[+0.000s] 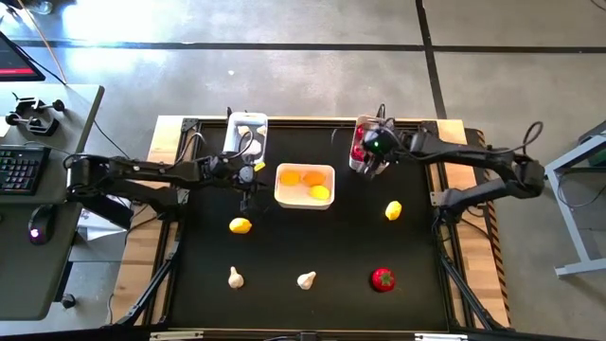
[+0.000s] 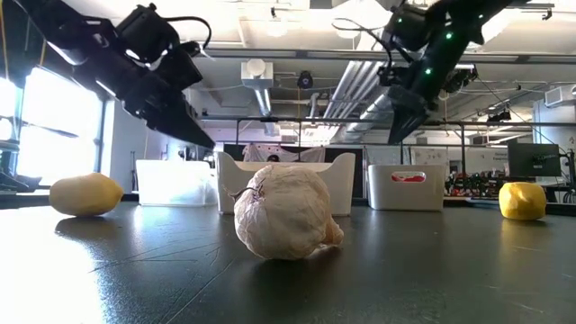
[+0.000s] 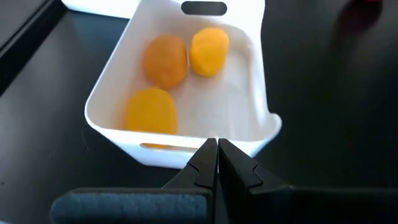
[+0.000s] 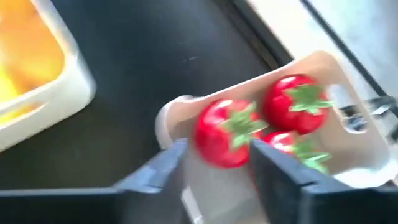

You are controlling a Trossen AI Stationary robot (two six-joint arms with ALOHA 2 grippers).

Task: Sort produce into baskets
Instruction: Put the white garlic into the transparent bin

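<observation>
My right gripper [image 1: 370,164] is open above the near end of the right narrow white basket [image 1: 360,126]. In the right wrist view [image 4: 217,155] its fingers stand on either side of a red fruit [image 4: 224,134], with two more red fruits [image 4: 297,102] behind it in the basket. My left gripper [image 1: 253,190] is shut and empty, just left of the wider basket [image 1: 305,201], which holds three yellow-orange ovals [image 3: 166,59]. The left narrow basket [image 1: 248,124] stands at the far edge.
Loose on the black table are a lemon [image 1: 240,225] near my left gripper, a lemon [image 1: 394,210] at the right, two garlic bulbs [image 1: 235,277] [image 1: 306,279] and a red fruit [image 1: 383,278] near the front edge. One garlic [image 2: 286,211] stands close before the low camera.
</observation>
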